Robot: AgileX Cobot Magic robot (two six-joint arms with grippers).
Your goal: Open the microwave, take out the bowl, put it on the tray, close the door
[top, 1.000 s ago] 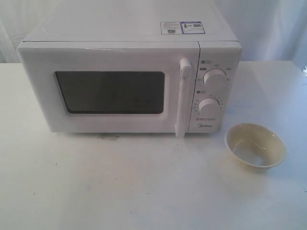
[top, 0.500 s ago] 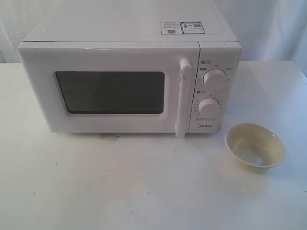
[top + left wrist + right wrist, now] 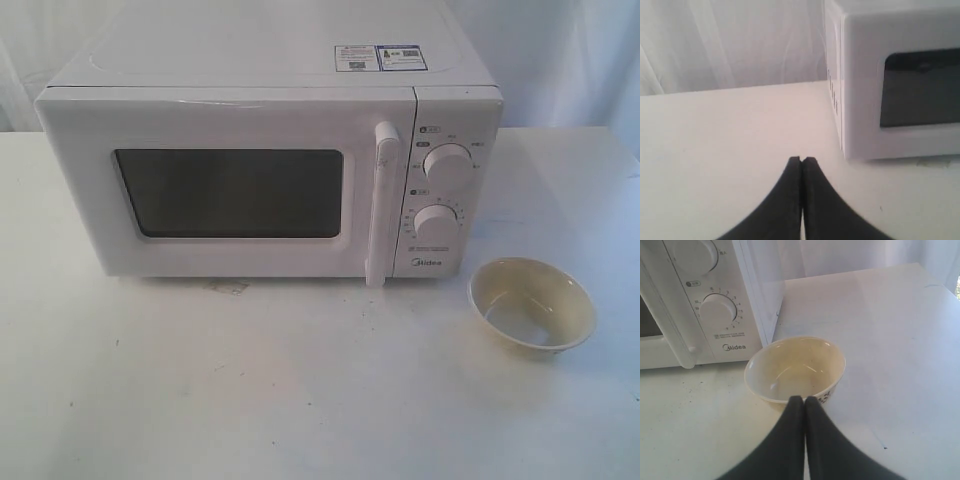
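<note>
The white Midea microwave (image 3: 270, 170) stands at the back of the table, its door (image 3: 230, 190) closed, with the tall bar handle (image 3: 381, 205) beside two round knobs. A small cream-beige bowl (image 3: 532, 304) sits upright on the table to the right, in front of the knob panel; no tray shows. In the right wrist view the bowl (image 3: 795, 369) lies just beyond my right gripper (image 3: 804, 399), which is shut and empty. My left gripper (image 3: 801, 160) is shut and empty, off the microwave's (image 3: 895, 75) left front corner. Neither gripper appears in the exterior view.
The white table (image 3: 250, 390) spreads in front of the microwave, with a small stain (image 3: 228, 288) under the door's lower edge. A white curtain (image 3: 730, 40) hangs behind. The table's right edge (image 3: 940, 280) lies beyond the bowl.
</note>
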